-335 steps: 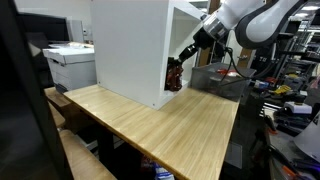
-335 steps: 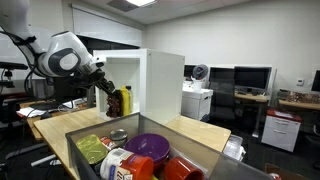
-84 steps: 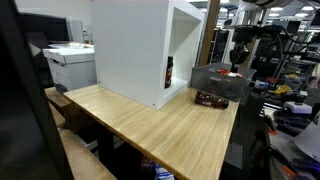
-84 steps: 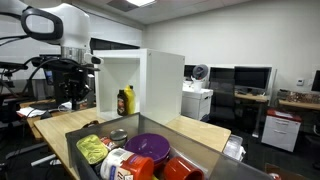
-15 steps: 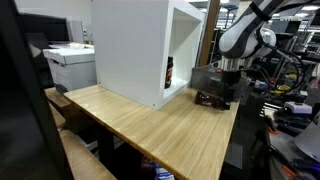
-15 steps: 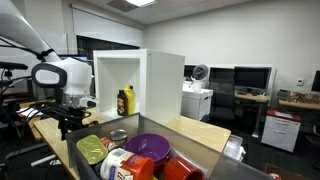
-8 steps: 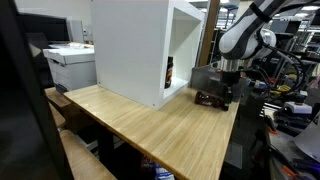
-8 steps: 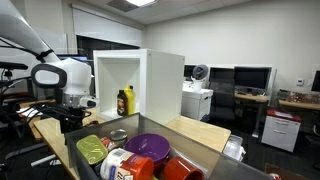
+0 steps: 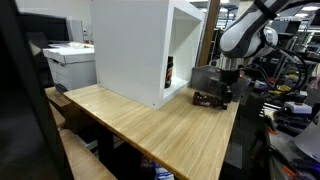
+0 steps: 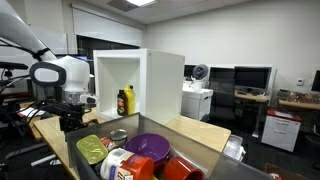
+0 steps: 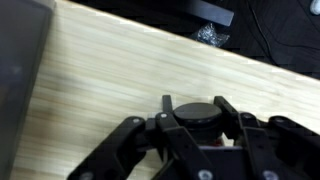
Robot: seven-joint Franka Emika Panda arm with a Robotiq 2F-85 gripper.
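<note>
Contact seems made, but nothing is lifted. In the wrist view the jaws stand partly closed around a dark item [image 11: 200, 112] at 6 o'clock of the frame. One fingertip is at its 9 o'clock edge and one at its 3 o'clock edge, and both seem to press against its sides. In an exterior view the same item [image 9: 205, 99] lies on the worktop [image 9: 150, 125], with the arm [image 9: 245, 35] coming straight down onto it from 12 o'clock. By my reading the reach and the closing are done, and raising and carrying are left.

From above, the item shows a round, matt black top like a lid. From the side it looks low and dark, with a touch of red. What it is made of is too blurred to tell.

The worktop is pale wood with long straight grain and a smooth, slightly glossy finish. At 9 o'clock from the item stands a boxy white cabinet [image 9: 130, 50] with flat panels and an open front, and bottles [image 10: 124, 101] stand inside it. A crumpled bit of shiny foil [image 11: 208, 33] lies just past the worktop's edge, at 12 o'clock in the wrist view.

A grey hard-walled bin [image 10: 215, 150] holds a glossy purple bowl [image 10: 150, 145] and other bright pieces.
</note>
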